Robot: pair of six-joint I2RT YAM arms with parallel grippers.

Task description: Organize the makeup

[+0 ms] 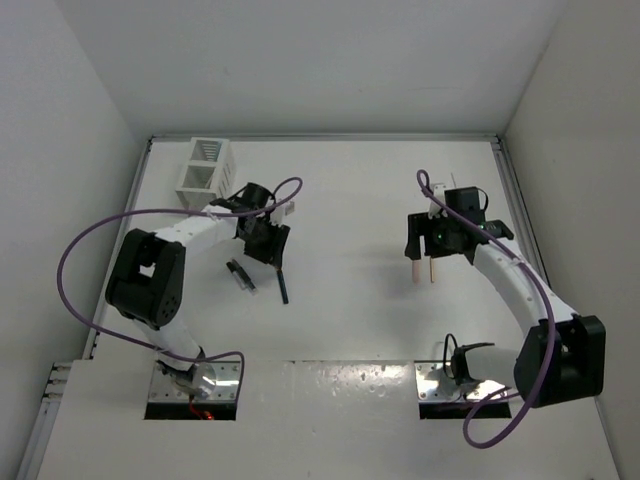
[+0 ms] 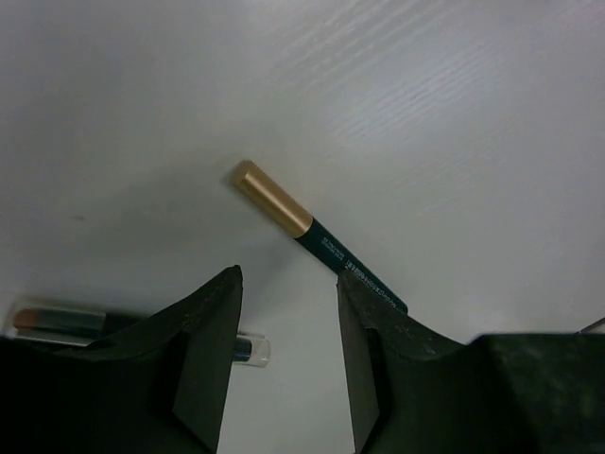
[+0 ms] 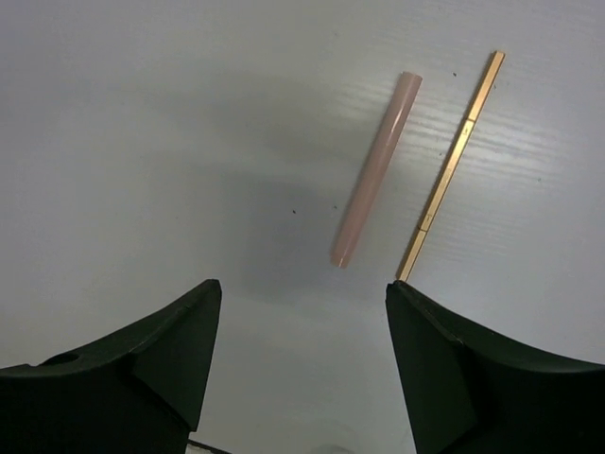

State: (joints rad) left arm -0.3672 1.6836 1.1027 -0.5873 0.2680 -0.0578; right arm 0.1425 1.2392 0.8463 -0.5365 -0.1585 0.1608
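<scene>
- two sets of fingers apart, nothing held: left gripper point(image 2: 288, 284), right gripper point(image 3: 302, 298)
- closing off-centre could roll the gold-capped pencil point(image 2: 317, 236) away (round stuff skids)

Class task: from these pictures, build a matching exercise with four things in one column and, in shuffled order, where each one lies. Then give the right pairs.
Things
1. white slotted box
2. gold-capped dark pencil
3. pink stick
4. clear-capped pencil

Places
A. crosswise, mostly hidden behind a finger of the left gripper
B. far left corner of the table
C. beside a thin gold stick, ahead of the right gripper
D. slanted, ahead of the left gripper's open jaws

Pairs: 1-B, 2-D, 3-C, 4-A
</scene>
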